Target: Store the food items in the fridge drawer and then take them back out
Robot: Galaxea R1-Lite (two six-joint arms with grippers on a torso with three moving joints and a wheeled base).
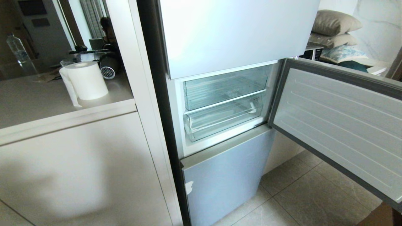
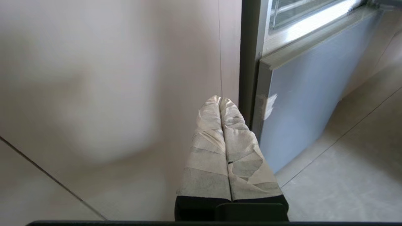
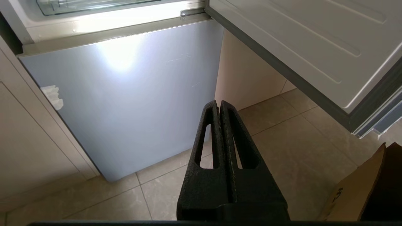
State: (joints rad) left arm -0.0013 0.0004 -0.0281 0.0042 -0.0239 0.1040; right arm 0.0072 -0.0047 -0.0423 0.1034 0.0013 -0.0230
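At far left, on the pale worktop (image 1: 37, 100), a clear water bottle (image 1: 17, 48) stands at the back, with a roll of paper towel (image 1: 86, 80) nearer the front edge and a dark round appliance (image 1: 109, 66) just behind it. Below runs a plain cabinet front (image 1: 78, 169). Left claw (image 2: 220, 100), fingers wrapped in whitish tape and pressed together, empty, hangs low before that cabinet front, beside the fridge's dark side edge.

Centre: fridge with middle compartment exposed. Two clear drawers stacked inside, both pushed in: upper drawer (image 1: 224, 88) with the taller plain front, and beneath it the fridge drawer (image 1: 223, 119), shallow. No food item visible in either, though the clear plastic is hard to read. Lower grey door (image 1: 226, 169) closed, small white patch near its left edge.

Right claw (image 3: 219, 105), black, fingers together, empty, points at the grey door's lower part above the tiled floor (image 1: 301, 197). Open fridge door (image 1: 339, 125) swings out at right; pillows (image 1: 336, 28) behind it; cardboard box (image 3: 361, 191) at the floor's far right.
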